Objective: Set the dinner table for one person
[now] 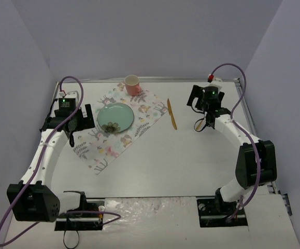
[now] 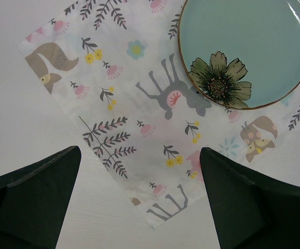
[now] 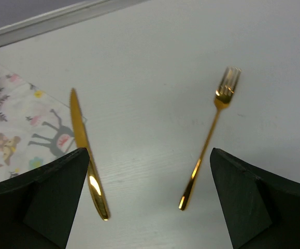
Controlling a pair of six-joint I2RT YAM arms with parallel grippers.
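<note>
The white dinner table [image 1: 165, 166] carries a patterned placemat [image 1: 103, 150] lying at an angle. A teal plate [image 1: 115, 117] with a flower print sits on the mat, and a pink cup [image 1: 132, 84] stands at its far corner. A gold knife [image 1: 171, 114] lies just off the mat's right edge, and a gold fork [image 1: 198, 124] lies to its right. My left gripper [image 1: 80, 122] hovers open and empty over the mat's left edge [image 2: 139, 161], with the plate [image 2: 253, 46] ahead of it. My right gripper [image 1: 205, 111] hovers open and empty above the knife [image 3: 85, 150] and fork [image 3: 206, 145].
Grey walls close in the table on the far side and on both sides. A raised rail [image 1: 245, 111] runs along the right edge. Crumpled plastic sheet [image 1: 150, 207] lies between the arm bases at the near edge.
</note>
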